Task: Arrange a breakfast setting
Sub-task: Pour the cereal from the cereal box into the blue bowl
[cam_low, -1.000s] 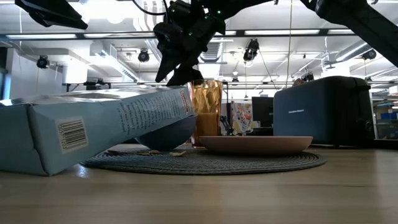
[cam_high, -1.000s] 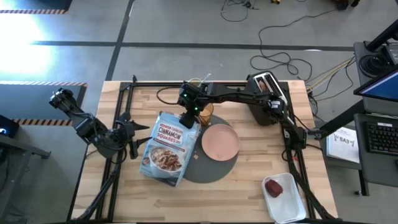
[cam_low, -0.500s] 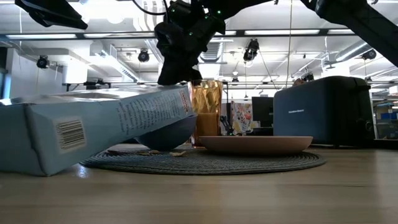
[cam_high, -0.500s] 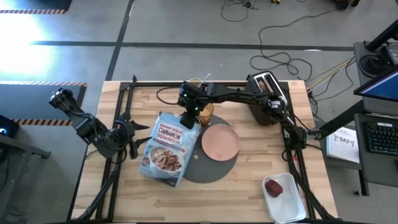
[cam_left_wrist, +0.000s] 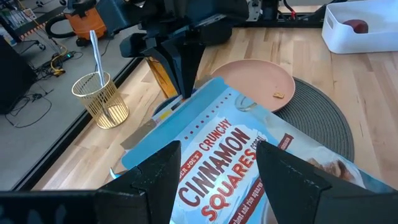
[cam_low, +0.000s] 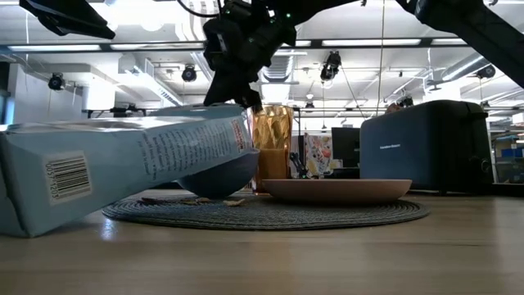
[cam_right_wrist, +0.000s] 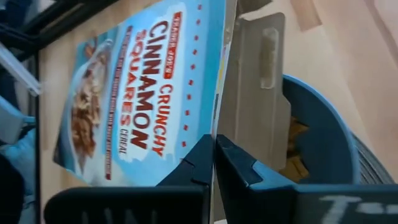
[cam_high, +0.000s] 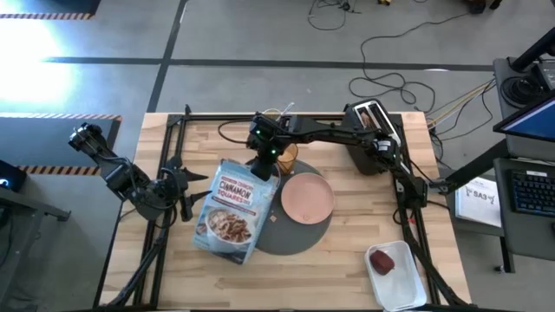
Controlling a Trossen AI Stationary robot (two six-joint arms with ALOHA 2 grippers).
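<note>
Over the mat's [cam_high: 295,236] left edge: cereal box [cam_high: 231,208], tilted, top end raised above the bowl [cam_low: 221,176], bottom end down on the worktop just off the mat. Right hand [cam_high: 263,162] above the mat's far-left rim, pinched almost flat on the box's opened top flap, nothing else in it. Left hand [cam_high: 178,192] parked left of the mat, fingers spread, empty.

Box probably light and part-full. Thin card, stiff across the faces but floppy at the flap, so likely to twist or tear if swung from there. Better taken across the narrow sides near the middle.

Bowl hard and smooth, easily nudged. Directly beneath the raised end, on the mat's left part, cereal pieces inside by the look. Plate [cam_high: 307,198] on the mat's right half; tumbler [cam_low: 272,135] just behind the mat.
</note>
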